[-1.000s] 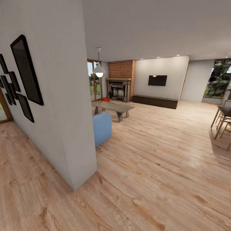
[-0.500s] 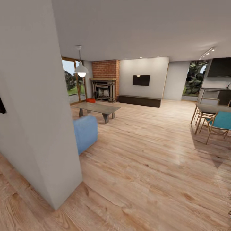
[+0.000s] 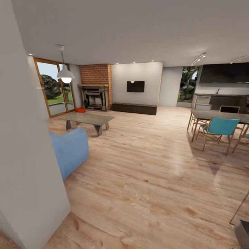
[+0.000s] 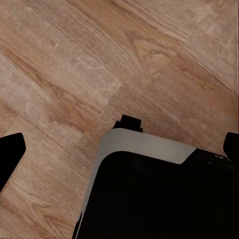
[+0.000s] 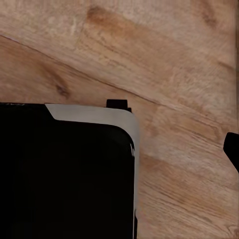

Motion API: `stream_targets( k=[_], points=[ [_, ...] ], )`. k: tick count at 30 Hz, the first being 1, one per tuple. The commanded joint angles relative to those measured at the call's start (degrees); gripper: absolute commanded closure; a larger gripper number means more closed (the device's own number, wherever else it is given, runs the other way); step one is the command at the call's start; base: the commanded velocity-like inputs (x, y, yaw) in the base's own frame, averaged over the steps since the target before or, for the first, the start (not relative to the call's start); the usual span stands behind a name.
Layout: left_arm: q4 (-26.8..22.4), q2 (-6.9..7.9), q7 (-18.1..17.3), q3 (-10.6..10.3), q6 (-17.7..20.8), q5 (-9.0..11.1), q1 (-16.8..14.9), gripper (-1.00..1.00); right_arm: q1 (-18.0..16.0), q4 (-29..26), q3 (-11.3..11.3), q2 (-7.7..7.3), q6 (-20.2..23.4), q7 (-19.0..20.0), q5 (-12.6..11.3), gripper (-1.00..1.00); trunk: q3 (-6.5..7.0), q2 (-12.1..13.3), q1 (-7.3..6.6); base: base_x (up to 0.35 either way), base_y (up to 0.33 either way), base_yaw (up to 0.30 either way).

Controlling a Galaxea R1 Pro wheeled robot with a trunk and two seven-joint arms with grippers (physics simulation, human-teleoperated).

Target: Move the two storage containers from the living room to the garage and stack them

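Looking across the living room from beside a white wall corner, you had one orange-red storage container in sight, far off on the plank floor, between the glass doors and the brick fireplace, beyond the low grey coffee table. At that range it was a small red patch; whether it was one bin or two set together could not be told. A blue sofa stood between you and it, and a dining table with a teal chair stood well apart on the other side.

The wrist views looked down on wood planks and the robot's dark base. In the left wrist view a dark fingertip sat at either edge, wide apart, with bare floor between, so the left gripper stood spread and held nothing. In the right wrist view one dark fingertip showed at an edge, with the other out of frame; how that gripper stood could not be told.

As a judgement: a thin-walled bin of this kind was likely light and fairly stiff, though its walls might flex under a hard pinch and a smooth surface might slip. You were best advised to take hold over the rim, one finger inside and one outside a wall, near the middle of a side, or to use both arms on opposite walls to keep it level. No grasp was yet begun; the approach remained.
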Motion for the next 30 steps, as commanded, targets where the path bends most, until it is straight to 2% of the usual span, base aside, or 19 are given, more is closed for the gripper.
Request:
stream_targets(
  k=[1, 21, 30],
  points=[
    [0.0, -0.01, 0.1, 0.2, -0.2, 0.2, 0.0, -1.00, -0.1, 0.1, 0.5, 0.00, -0.3, 0.3, -0.6, -1.00, -0.07, 0.0, 0.04, 0.323, 0.000, -0.288],
    [0.0, 0.01, 0.1, 0.2, 0.2, 0.2, 0.0, -1.00, -0.1, 0.1, 0.8, 0.00, -0.3, 0.3, -0.2, -1.00, -0.07, 0.0, 0.04, 0.323, 0.000, -0.287],
    [0.0, 0.01, 0.1, 0.2, 0.2, 0.2, 0.0, -1.00, -0.1, 0.1, 1.1, -0.01, -0.1, 0.1, 0.0, -1.00, -0.07, 0.0, 0.04, 0.323, 0.000, -0.058]
  ],
)
